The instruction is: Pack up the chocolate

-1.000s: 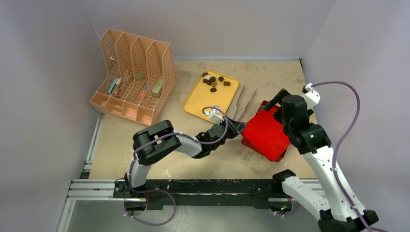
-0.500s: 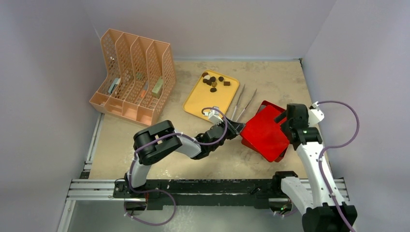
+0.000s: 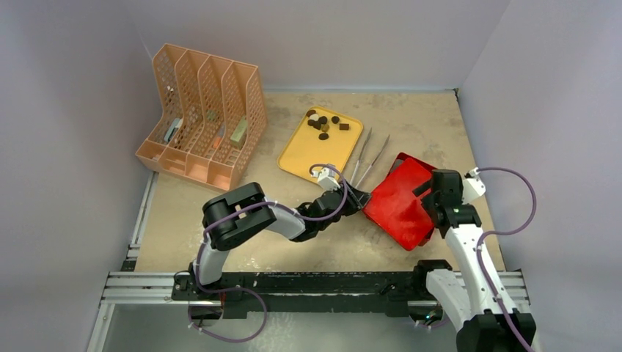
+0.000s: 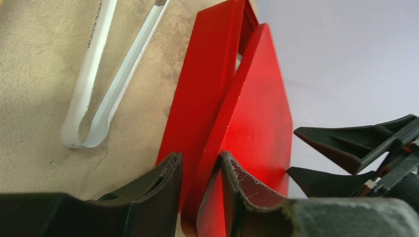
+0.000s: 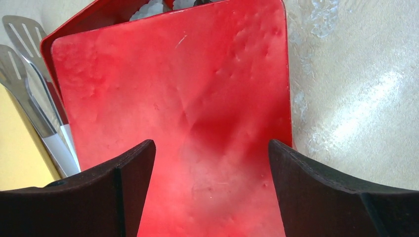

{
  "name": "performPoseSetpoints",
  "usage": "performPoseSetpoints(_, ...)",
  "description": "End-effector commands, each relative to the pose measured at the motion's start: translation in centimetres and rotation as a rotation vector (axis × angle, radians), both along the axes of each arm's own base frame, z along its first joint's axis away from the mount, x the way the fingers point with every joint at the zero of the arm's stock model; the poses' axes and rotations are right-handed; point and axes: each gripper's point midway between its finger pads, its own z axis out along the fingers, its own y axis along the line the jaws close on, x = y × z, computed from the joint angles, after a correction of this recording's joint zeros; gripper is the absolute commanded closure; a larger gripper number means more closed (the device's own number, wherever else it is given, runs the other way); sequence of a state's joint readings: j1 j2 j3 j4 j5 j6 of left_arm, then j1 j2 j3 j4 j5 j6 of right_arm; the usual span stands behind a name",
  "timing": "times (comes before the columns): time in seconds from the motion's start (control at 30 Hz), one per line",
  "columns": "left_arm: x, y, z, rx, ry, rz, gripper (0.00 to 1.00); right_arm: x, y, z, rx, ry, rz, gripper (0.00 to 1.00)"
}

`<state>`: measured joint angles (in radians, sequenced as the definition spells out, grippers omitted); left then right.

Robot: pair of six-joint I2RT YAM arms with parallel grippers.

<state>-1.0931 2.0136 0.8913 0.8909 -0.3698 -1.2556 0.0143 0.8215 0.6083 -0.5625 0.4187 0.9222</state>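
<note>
Left arm: stretched low toward 3 o'clock; left gripper (image 4: 200, 190) nipped narrowly on the edge of the tilted red lid (image 3: 396, 204). Right arm: raised, right gripper (image 5: 211, 192) spread wide over the lid, holding nothing. Chocolate (image 3: 323, 125): clustered at the 12 o'clock end of the yellow tray (image 3: 308, 158), at 11 o'clock from the lid.

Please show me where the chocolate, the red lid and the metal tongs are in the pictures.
chocolate (image 3: 323, 120): top view, on a dark piece in the cluster.
red lid (image 3: 400, 202): top view, middle of its flat face.
metal tongs (image 4: 91, 54): left wrist view, on one arm.
</note>
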Motion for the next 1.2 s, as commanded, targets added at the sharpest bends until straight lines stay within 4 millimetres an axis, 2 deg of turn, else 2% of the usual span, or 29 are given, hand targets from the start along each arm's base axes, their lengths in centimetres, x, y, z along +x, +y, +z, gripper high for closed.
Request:
performPoseSetpoints(0.0,-0.4,-0.6,0.9,0.055,-0.023,-0.064,0.65,-0.4,-0.7,-0.4,-0.019,-0.003,-0.034,0.15)
performPoseSetpoints(0.23,-0.5,0.0,1.6,0.152,-0.059,-0.092,0.55,0.2,-0.5,-0.8,-0.018,-0.008,-0.016,0.25)
performPoseSetpoints(0.4,-0.5,-0.7,1.6,0.209,-0.081,-0.137,0.57,0.8,-0.9,-0.5,-0.050,-0.021,-0.001,0.25)
performPoseSetpoints(0.53,-0.6,-1.1,0.8,0.236,-0.074,-0.159,0.62,1.3,-1.1,-0.3,-0.074,-0.012,0.019,0.21)
performPoseSetpoints(0.67,-0.5,-0.5,-0.5,0.295,-0.043,-0.147,0.64,1.5,-1.8,1.5,-0.124,-0.022,0.017,0.15)
performPoseSetpoints(0.83,-0.8,-0.8,-0.7,0.302,-0.035,-0.172,0.64,0.8,-2.3,2.7,-0.139,-0.004,-0.008,0.07)
performPoseSetpoints(0.9,-0.9,-0.9,-0.7,0.301,-0.034,-0.177,0.64,0.3,-2.5,2.7,-0.139,0.012,-0.030,0.02)
performPoseSetpoints(1.0,-1.0,-1.0,-0.5,0.299,-0.037,-0.183,0.64,-0.6,-3.0,1.9,-0.151,0.039,-0.070,0.01)
performPoseSetpoints(1.17,-1.1,-1.5,-0.4,0.284,-0.033,-0.201,0.65,-0.4,-3.1,0.8,-0.128,0.039,-0.076,0.01)
